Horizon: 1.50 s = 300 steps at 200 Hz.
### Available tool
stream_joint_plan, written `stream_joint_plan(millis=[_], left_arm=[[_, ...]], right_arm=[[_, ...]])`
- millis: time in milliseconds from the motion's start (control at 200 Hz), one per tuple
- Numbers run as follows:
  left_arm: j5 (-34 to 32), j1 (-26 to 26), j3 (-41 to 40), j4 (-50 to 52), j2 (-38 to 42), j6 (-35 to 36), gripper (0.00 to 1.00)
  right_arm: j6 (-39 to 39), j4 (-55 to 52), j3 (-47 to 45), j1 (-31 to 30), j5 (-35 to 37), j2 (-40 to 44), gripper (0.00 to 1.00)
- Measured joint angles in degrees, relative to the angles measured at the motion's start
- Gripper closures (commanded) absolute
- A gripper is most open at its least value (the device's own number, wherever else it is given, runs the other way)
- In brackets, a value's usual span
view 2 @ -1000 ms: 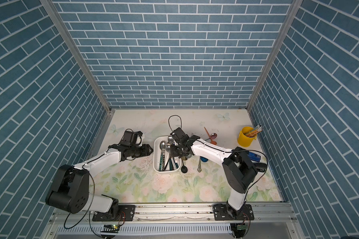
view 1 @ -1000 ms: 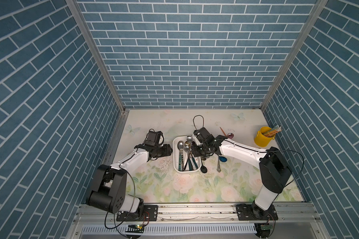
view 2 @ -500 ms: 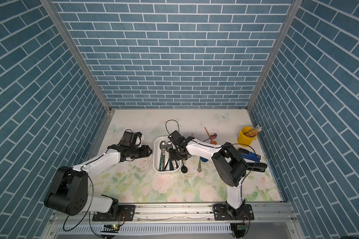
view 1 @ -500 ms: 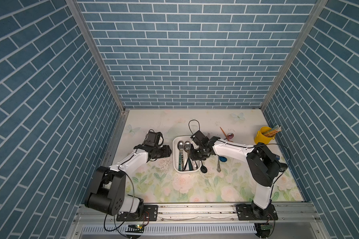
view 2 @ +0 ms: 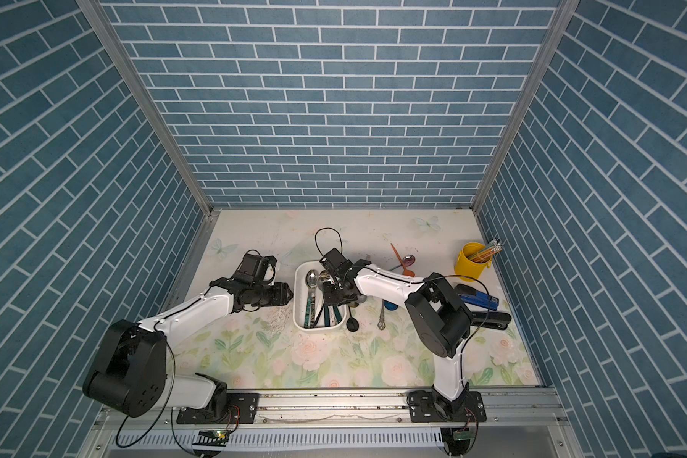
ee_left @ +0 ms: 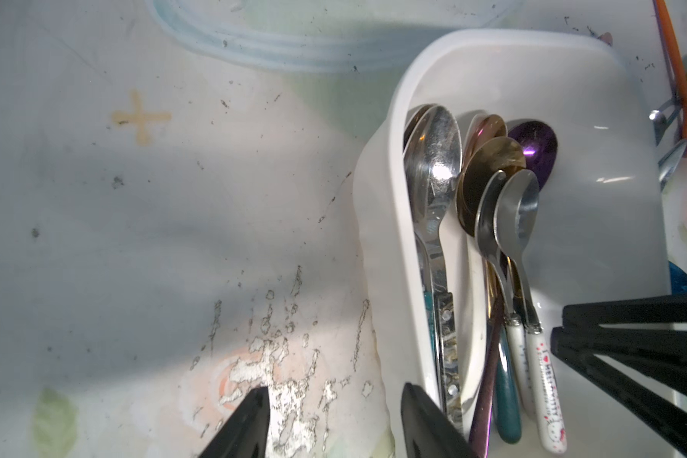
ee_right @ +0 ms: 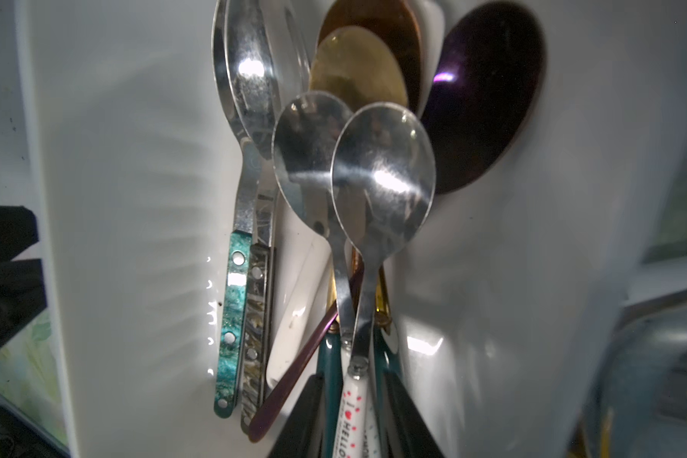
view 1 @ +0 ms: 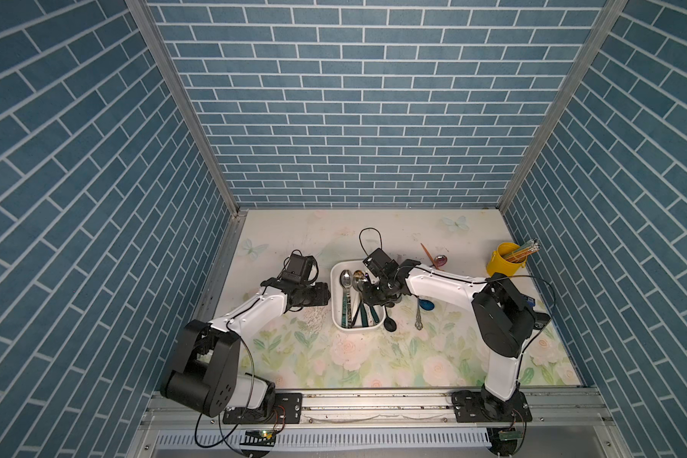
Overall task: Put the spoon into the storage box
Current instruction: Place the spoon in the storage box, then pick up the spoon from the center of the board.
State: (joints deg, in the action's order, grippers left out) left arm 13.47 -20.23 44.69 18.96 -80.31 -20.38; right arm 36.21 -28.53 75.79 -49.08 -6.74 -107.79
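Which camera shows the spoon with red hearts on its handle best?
The left wrist view: the hearts spoon lies whole and sharp in the storage box. The right wrist view shows its bowl big but cuts the handle off. Both top views show it too small to pick out.

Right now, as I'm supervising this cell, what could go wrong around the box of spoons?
1. The right gripper straddles the topmost spoon; lifting away could snag it or the teal handles beside it.
2. The left gripper is just outside a wall of the box; a sideways move into it could push or tip it.
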Motion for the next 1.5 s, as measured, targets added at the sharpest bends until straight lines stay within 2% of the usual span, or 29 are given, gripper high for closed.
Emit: stream_joint_plan(millis=[320,565,665,820,1175,1500], left_arm=[[-4.3,-5.3,6.6,2.0,0.2,1.8,0.41],[-7.1,-8.9,9.0,2.4,-0.2,3.0,0.41],[-7.7,-9.3,9.0,3.0,-0.6,3.1,0.41],[-8.3,-9.3,9.0,3.5,-0.9,3.1,0.41],[-8.5,-9.4,9.0,4.0,-1.0,3.1,0.41],[-8.8,-9.4,9.1,4.4,-2.3,3.1,0.41]], right_arm=[[-0.1,-5.1,1.0,2.3,8.2,10.4,0.69],[-1.0,-5.6,-12.3,12.8,10.5,17.8,0.68],[-2.3,-6.0,-15.9,16.5,10.8,17.8,0.68],[-4.2,-5.5,-16.9,18.7,10.4,17.0,0.68],[-6.7,-2.8,-15.5,20.9,8.8,8.6,0.68],[-6.7,1.0,-13.6,21.2,6.9,5.9,0.68]])
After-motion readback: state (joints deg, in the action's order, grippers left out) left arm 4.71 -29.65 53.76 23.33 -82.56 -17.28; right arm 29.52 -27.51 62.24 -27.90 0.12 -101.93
